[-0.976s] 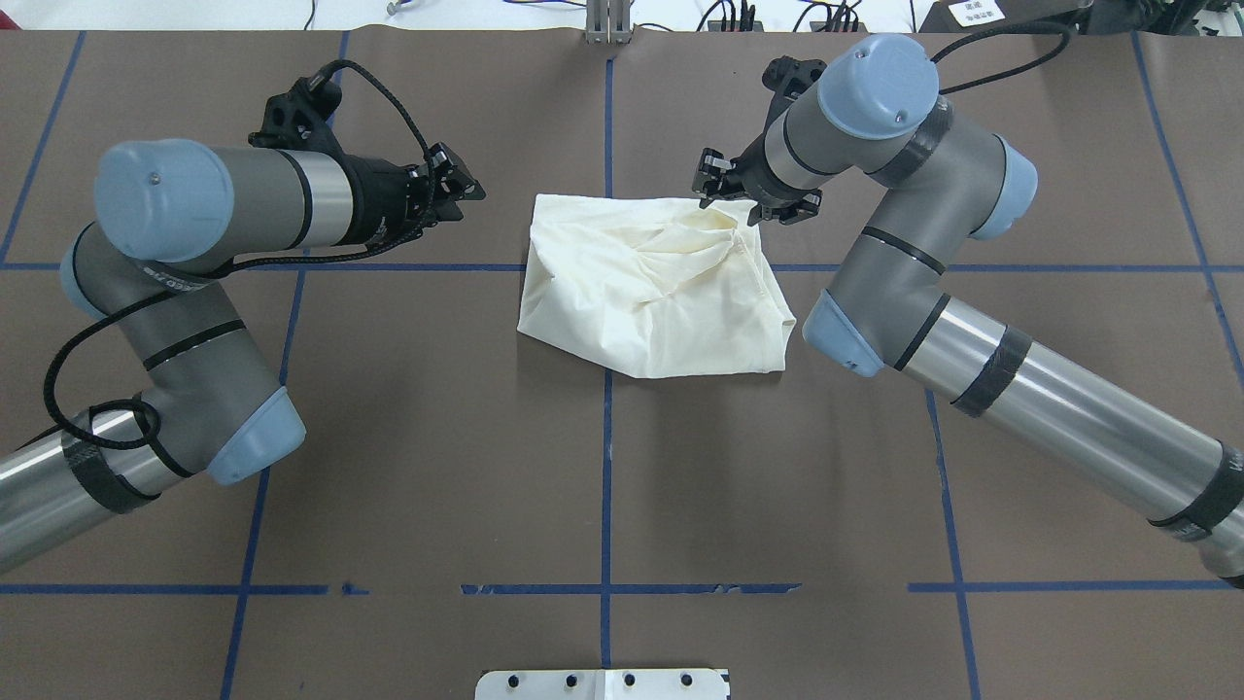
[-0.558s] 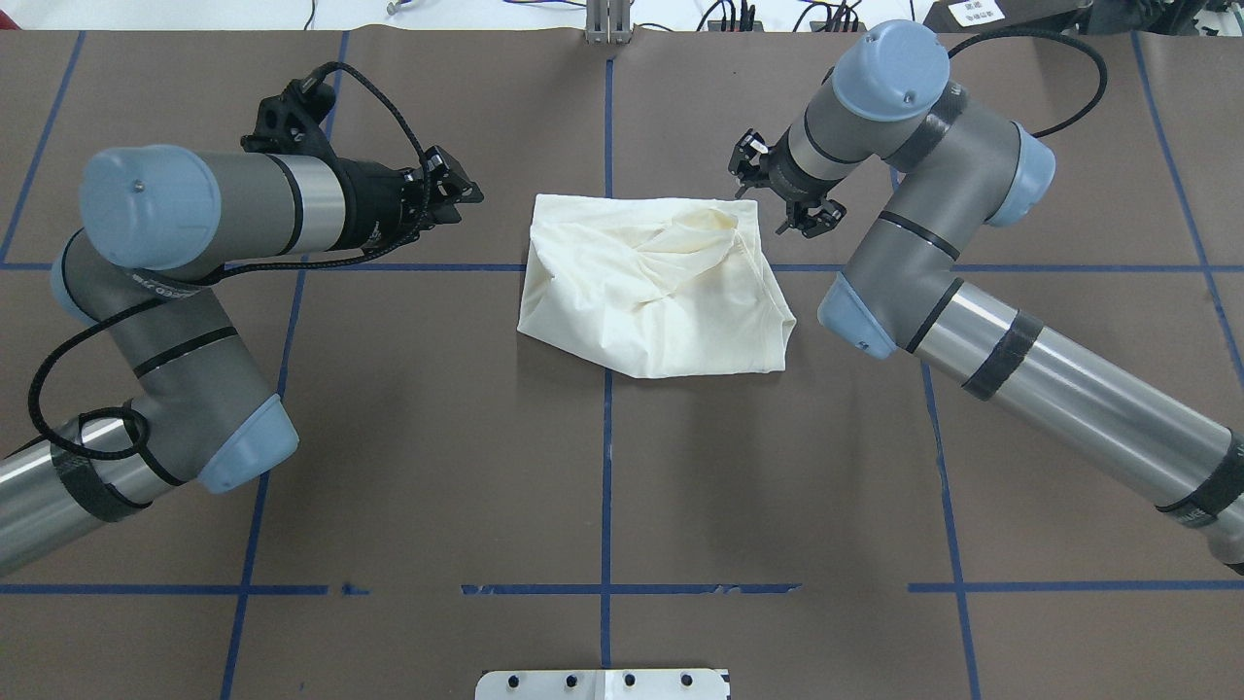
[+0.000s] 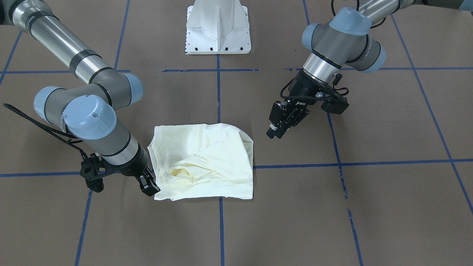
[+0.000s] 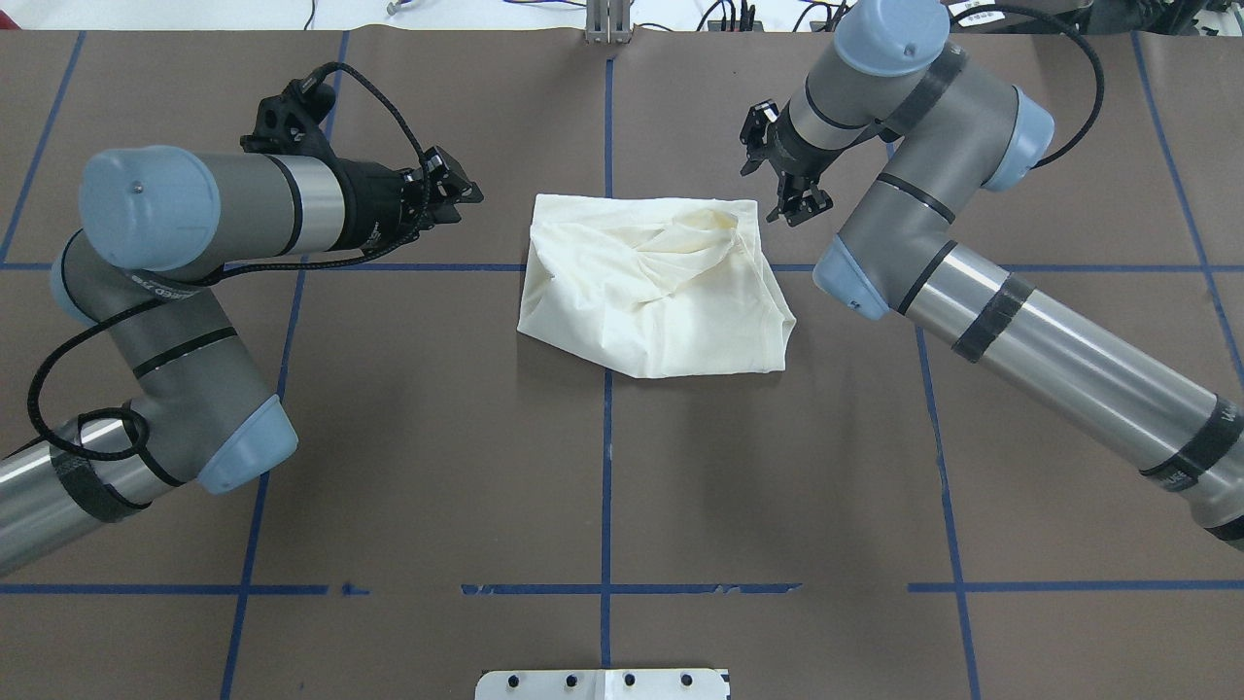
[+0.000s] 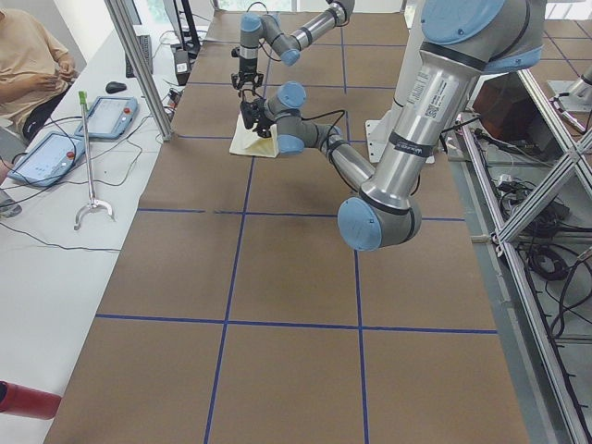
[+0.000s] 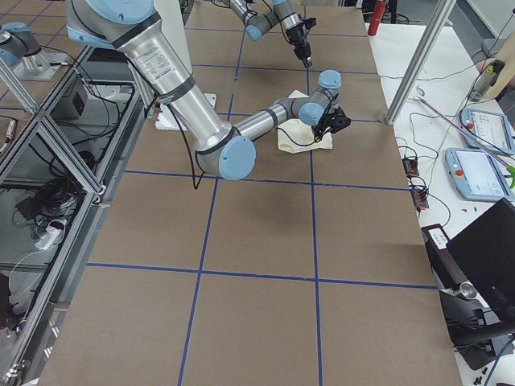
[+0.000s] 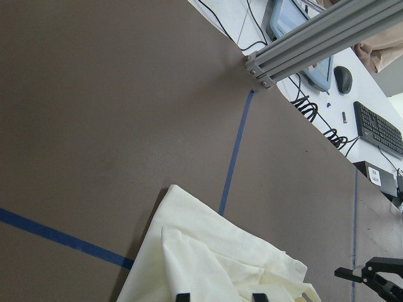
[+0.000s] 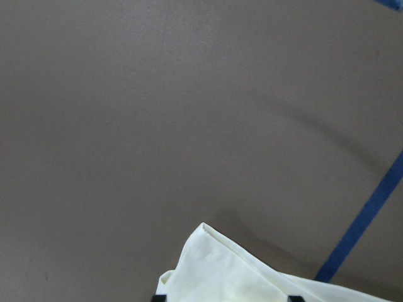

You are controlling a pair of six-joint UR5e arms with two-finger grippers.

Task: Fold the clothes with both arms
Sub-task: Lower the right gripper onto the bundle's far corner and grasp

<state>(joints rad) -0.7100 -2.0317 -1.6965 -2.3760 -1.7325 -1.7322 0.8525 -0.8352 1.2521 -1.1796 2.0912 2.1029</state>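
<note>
The cream T-shirt (image 4: 651,282) lies folded in a rough square at the table's middle, plain side up, with no print showing. It also shows in the front view (image 3: 205,160). My left gripper (image 4: 466,192) is open and empty, hovering left of the shirt's far left corner and apart from it; the front view (image 3: 275,133) shows it too. My right gripper (image 4: 782,185) is open and empty, just right of the shirt's far right corner, and appears in the front view (image 3: 122,186). Both wrist views show spread fingertips with the shirt's edge (image 7: 220,264) (image 8: 252,277) below.
The white pedestal base (image 3: 218,29) stands at the robot's side of the table. Blue tape lines (image 4: 606,437) cross the brown table cover. An aluminium post (image 7: 302,38) stands at the far edge. A side table with tablets (image 5: 46,153) and a person lie beyond it.
My right gripper has shifted a little at the shirt's far right corner, to the right and toward the far edge. The shirt lies still. My left arm has barely moved.
</note>
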